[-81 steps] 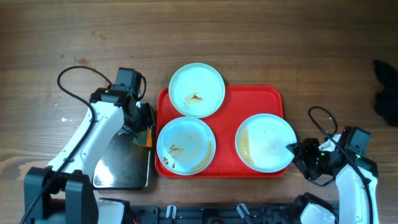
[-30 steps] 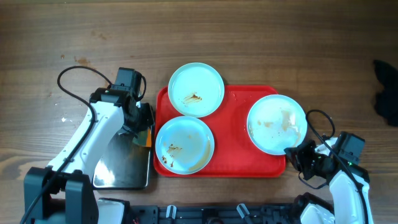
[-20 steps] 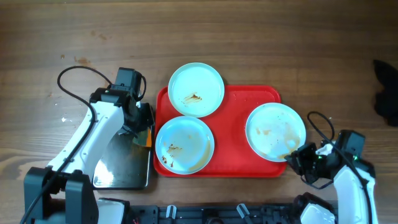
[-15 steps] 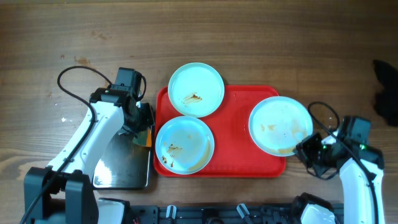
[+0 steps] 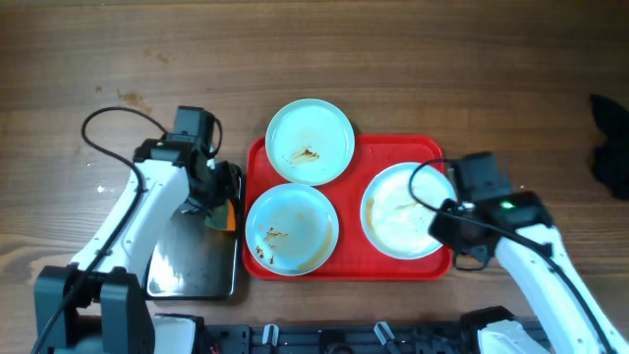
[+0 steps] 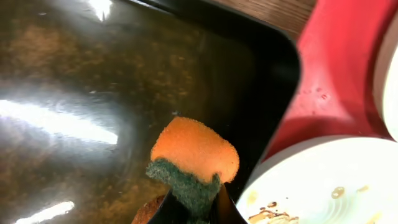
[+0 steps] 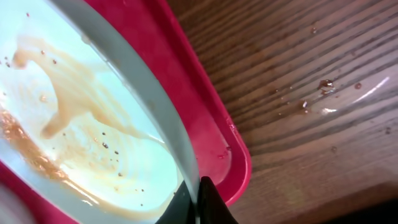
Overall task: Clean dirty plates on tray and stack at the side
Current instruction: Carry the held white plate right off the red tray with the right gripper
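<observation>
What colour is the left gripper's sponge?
The sponge is orange with a dark green scouring layer; clearest in left wrist view.

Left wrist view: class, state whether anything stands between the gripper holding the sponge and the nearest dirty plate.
Nothing visible does. The left gripper, shut on the sponge, hangs over the black tray's corner; the plate sits beside it on the red tray, with only low tray rims between.

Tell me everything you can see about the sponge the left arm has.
The sponge is a soft-looking block, orange foam on a dark green scouring layer. The left gripper pinches its green end, with the orange end pointing away. It hangs over the glossy black tray, near the rim of the red tray.
</observation>
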Controlling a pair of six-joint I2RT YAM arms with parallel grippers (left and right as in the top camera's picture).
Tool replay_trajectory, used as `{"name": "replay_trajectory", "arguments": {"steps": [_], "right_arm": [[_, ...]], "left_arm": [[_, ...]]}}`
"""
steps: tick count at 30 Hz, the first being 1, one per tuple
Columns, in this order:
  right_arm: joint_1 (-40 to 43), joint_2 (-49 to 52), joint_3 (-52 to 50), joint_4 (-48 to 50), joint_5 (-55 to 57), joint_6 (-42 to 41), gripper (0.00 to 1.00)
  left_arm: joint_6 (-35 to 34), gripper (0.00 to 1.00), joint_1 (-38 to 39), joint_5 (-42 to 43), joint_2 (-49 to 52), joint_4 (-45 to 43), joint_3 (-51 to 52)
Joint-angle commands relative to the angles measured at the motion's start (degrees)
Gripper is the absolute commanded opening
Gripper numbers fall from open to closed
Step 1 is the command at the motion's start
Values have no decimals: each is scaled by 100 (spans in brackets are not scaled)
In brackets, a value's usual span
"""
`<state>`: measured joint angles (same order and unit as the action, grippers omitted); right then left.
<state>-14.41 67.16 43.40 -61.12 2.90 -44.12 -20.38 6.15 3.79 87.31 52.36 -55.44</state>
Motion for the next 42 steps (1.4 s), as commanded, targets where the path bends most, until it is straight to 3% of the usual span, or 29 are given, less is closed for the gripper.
{"name": "replay_trajectory", "arguments": {"steps": [1,13,21,32,42], "right_arm": [[-468,457,417,-107,796,-562,5],[-664,946,2557,-1401,2374,-553,5],[-664,957,2706,-2304,3250,-968,5],[-1071,1751,3797,-3082,3552,-520,5],[-1672,2599,4028,-3106,4347,-378,5]], "left_arm": [[116,4,-273,313,-85,57,26],[160,6,-291,391,-85,142,26],[179,6,-291,420,-85,70,26],[221,5,-291,433,-85,-52,26],[223,5,-291,433,-85,-61,26]]}}
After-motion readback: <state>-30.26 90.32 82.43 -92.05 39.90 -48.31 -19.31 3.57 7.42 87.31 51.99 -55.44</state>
